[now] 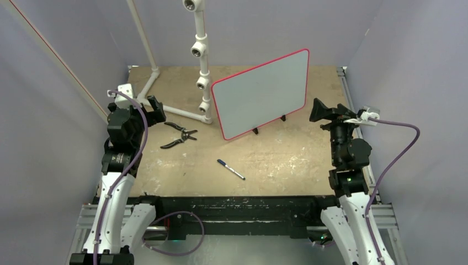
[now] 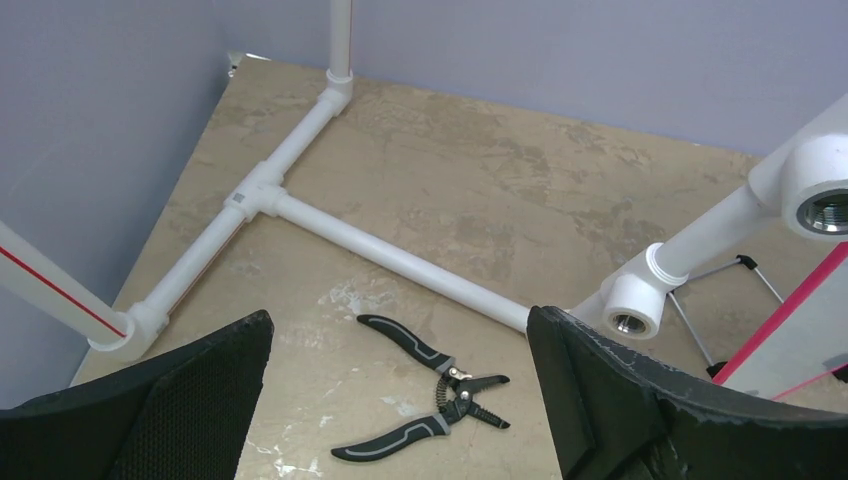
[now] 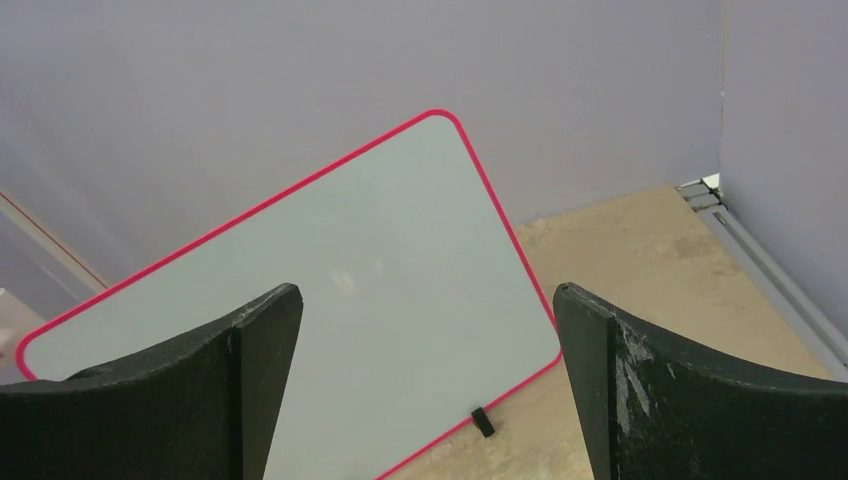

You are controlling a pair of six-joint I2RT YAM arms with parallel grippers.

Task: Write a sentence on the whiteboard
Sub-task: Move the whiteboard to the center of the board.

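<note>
Only overhead shows marker (image 1: 230,169), left claw (image 2: 398,330) apart near pliers (image 2: 430,390), right claw (image 3: 425,300) apart facing whiteboard (image 3: 330,290).

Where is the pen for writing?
In the top view, the marker lies on the table near the front middle, nearer the arms than the whiteboard and right of the pliers.
</note>
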